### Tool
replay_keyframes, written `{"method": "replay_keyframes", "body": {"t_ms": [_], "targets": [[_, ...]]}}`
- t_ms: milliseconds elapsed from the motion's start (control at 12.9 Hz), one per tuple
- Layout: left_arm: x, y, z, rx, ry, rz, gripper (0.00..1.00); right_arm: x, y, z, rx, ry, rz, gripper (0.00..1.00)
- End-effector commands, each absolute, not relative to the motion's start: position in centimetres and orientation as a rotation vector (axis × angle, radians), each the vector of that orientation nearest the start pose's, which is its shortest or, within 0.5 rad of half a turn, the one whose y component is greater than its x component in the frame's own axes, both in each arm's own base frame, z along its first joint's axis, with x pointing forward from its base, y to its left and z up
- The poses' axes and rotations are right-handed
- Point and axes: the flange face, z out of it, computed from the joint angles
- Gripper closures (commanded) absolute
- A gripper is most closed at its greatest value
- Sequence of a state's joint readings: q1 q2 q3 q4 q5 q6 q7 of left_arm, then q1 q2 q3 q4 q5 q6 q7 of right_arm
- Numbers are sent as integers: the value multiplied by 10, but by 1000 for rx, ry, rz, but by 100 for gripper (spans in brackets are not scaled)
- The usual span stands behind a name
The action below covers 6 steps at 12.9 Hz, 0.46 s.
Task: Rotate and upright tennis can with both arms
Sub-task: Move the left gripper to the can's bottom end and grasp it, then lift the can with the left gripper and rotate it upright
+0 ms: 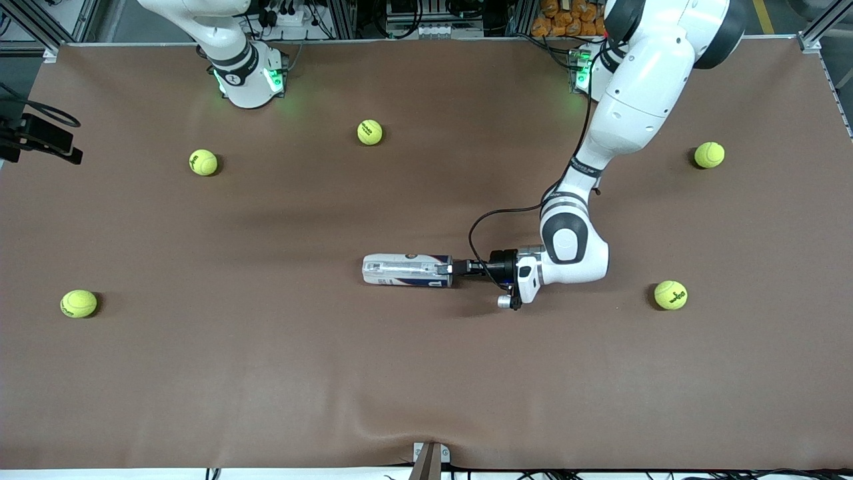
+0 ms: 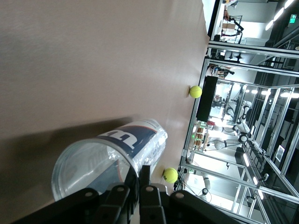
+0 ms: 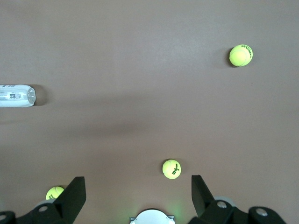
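Lying flat, the tennis can [image 1: 406, 270] is pinched at its open rim by the left gripper [image 1: 448, 269]; it should be pivoted slowly, while the right gripper [image 3: 138, 196] waits, spread wide.

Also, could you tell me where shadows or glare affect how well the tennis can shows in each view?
Front view: tennis can evenly lit, left gripper shut on its rim. Left wrist view: can casts a broad dark shadow; bright background lights. Right wrist view: soft shadow beside the can.
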<state>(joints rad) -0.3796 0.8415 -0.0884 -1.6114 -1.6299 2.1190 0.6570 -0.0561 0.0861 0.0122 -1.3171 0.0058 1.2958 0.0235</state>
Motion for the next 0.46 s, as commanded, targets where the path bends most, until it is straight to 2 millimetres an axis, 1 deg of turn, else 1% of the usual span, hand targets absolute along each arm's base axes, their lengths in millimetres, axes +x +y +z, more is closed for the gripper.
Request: {"method": "replay_keyframes", "body": {"t_ms": [0,155,232,310,387], "targets": [[610,-359,167,1965,126,-136,100,550,-23,674,-3140,181,157,0],[627,-369,195,2041,108,-175,100,550,-23,674,-3140,181,157,0],[631,-373,208,2070,121,-198,100,550,-23,674,-3140,181,157,0],[630,-378,216,2094,128,-219,100,550,-23,674,-3139,183,157,0],[635,-378,230,2112,128,-214,100,550,-23,674,-3140,181,157,0]]}}
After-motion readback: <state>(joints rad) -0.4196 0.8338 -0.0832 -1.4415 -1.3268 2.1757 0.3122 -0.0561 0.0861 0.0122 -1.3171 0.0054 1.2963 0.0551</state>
